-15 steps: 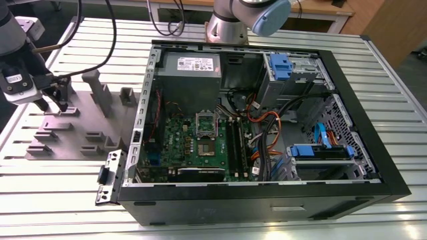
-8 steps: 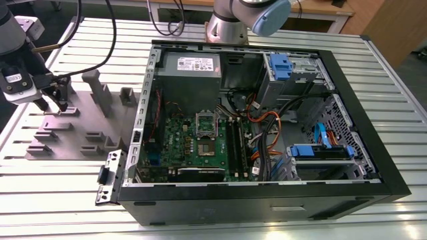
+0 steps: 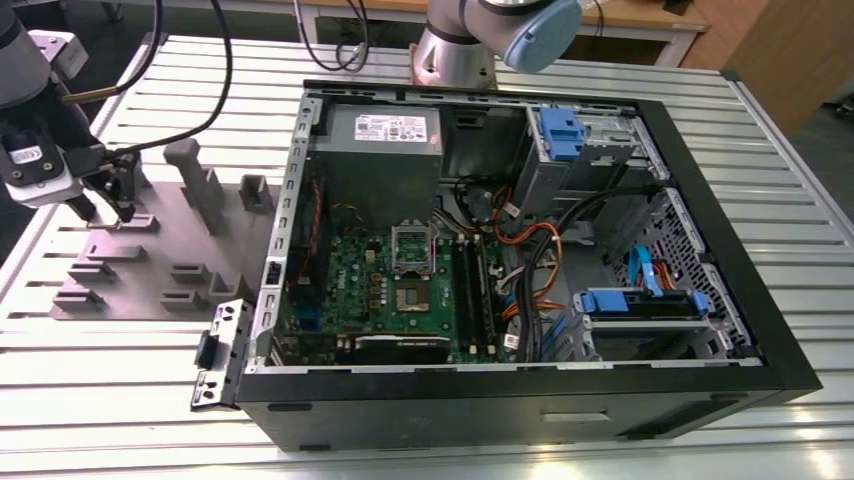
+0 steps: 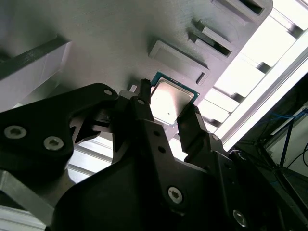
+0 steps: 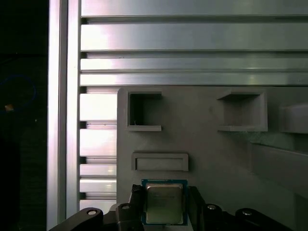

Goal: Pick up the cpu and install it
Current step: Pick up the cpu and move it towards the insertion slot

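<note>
First wrist view: the claw (image 5: 165,198) is set at chip width, its 2 fingers (image 5: 136,199) gripping opposite edges of the cpu (image 5: 163,206), at the grey fixture tray (image 5: 211,154); lifted or resting, I cannot tell. Light, stiff, delicate underneath, I'd judge, so edges only. Beyond lie the slatted bench (image 5: 192,38) and, in the exterior view, the open computer case (image 3: 534,410).

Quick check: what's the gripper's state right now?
Gripper: shut on the cpu, gripping two opposite edges, at the grey fixture plate.
</note>
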`<state>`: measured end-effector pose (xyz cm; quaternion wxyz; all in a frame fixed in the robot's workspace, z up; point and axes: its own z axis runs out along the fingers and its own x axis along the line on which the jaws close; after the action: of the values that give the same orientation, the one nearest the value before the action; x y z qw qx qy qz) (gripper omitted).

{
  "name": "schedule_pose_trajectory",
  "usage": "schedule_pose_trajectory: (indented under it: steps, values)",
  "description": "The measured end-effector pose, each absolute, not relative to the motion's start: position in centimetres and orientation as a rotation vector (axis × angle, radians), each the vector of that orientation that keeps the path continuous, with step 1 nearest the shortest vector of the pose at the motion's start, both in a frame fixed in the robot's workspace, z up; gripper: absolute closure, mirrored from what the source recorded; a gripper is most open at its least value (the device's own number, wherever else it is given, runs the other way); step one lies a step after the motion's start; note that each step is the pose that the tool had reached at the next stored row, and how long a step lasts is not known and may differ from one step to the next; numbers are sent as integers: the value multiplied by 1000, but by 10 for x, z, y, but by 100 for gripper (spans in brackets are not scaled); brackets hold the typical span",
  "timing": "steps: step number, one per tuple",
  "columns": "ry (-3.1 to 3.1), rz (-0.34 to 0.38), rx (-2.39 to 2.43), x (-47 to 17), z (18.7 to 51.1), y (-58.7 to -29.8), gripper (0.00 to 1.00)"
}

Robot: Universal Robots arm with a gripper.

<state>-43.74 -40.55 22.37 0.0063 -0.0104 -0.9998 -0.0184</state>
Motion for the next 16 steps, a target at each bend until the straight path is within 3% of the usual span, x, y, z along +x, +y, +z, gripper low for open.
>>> schedule_pose_trajectory:
  steps: [16]
  values:
    - [-3128,-58,-32,-437,228,-406,53]
